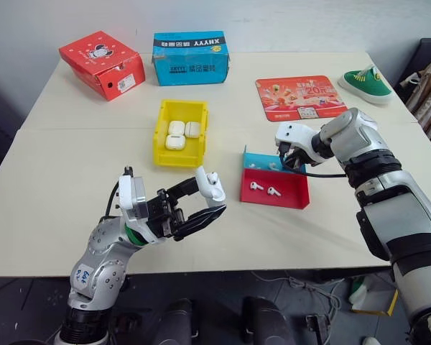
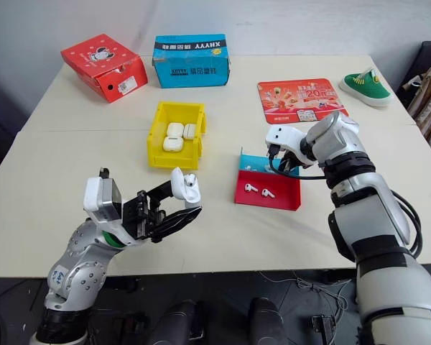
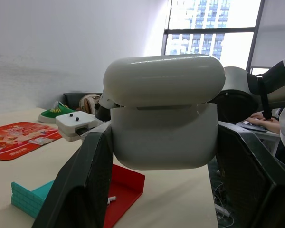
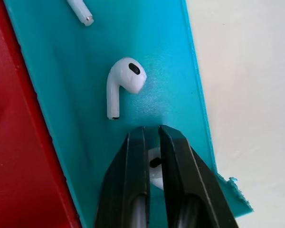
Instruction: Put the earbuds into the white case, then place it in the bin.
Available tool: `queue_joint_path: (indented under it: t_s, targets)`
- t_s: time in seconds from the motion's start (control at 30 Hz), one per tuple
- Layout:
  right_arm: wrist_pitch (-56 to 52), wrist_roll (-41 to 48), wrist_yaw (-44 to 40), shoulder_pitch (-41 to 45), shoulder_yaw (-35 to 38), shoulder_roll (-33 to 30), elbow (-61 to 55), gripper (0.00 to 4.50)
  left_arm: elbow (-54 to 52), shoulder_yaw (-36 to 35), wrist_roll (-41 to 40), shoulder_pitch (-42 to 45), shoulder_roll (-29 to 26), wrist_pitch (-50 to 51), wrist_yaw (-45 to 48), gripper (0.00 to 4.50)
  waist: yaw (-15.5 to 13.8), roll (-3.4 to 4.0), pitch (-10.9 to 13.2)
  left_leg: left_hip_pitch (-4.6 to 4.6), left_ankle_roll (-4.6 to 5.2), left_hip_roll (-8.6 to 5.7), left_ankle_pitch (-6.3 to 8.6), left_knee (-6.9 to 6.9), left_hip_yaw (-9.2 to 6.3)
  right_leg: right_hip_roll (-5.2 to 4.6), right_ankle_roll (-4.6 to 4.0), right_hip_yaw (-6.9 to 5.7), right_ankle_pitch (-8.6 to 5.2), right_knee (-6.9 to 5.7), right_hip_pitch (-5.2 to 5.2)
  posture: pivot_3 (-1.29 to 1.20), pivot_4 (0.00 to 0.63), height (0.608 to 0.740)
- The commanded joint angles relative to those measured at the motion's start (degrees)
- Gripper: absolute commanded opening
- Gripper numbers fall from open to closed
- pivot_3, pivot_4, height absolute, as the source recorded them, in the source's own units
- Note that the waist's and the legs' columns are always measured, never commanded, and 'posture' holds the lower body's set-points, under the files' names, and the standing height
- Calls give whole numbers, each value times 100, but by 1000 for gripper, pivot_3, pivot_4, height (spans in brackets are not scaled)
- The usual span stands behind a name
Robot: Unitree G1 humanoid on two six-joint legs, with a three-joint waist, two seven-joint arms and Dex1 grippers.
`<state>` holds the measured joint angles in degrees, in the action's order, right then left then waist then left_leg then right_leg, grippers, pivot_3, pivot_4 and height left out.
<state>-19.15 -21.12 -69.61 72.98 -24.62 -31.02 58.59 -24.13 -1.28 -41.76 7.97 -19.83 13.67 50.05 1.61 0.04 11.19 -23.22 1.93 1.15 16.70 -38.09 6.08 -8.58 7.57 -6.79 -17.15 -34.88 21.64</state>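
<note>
A: Table [image 1: 72,208], cream, against a pale wall; what lies on it?

B: The bin [image 1: 160,138] sits at centre. Boxes, red [image 1: 102,64] and blue [image 1: 190,58], lie at twelve o'clock, the tray [image 1: 287,195] at three, a mat [image 1: 299,97] beyond.

A: Grippers?

B: The left gripper [image 1: 201,201] clamps the white case [image 1: 212,185], lid ajar. The right gripper [image 4: 153,142], over the tray's blue half, hovers above one of the earbuds [image 4: 155,170]; another earbud [image 4: 125,83] lies near.

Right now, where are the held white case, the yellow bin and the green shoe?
white case [image 3: 164,137]: left wrist view, front of its body.
yellow bin [image 1: 160,134]: left eye view, its left wall.
green shoe [image 1: 366,85]: left eye view, its upper.
</note>
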Motion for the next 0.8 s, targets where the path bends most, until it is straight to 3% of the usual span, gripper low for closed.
queue_joint_path:
  t_s: [0.03, 0.2, 0.3, 0.43, 0.8]
  targets:
    - [-41, -61, 18, -7, 3, -3, 91, 422, -271, -54, -63, 17, -24, -81, -13, 2767, 0, 0, 0, 0, 0, 0, 0, 0, 0, 0, 0, 0, 0, 0, 0, 0, 150, 740]
    - [162, 64, 25, 114, 159, -79, -10, 422, -279, -71, -80, 4, -41, -68, -25, 2767, 6, 0, 0, 0, 0, 0, 0, 0, 0, 0, 0, 0, 0, 0, 0, 0, 150, 740]
    - [127, 139, -78, 195, 233, -124, -68, 999, -297, -103, -115, -19, -94, -33, -15, 2767, 9, 0, 0, 0, 0, 0, 0, 1, 2, 0, 0, 1, 0, 0, 2, 0, 150, 740]
    - [-295, 364, -306, 342, 407, -10, -106, 2333, -272, -145, -154, -2, -165, -7, 8, 2767, 10, 1, 1, -1, 0, 0, 0, 2, 3, 0, 0, 2, 0, 1, 3, 0, 150, 740]
    - [-1166, 549, -251, 439, 564, 225, -108, 2333, -297, -151, -173, -25, -198, 29, -25, 2767, 2, 2, 1, -4, -2, 1, 1, 3, 3, 1, -2, 2, -1, 1, 6, 0, 150, 740]
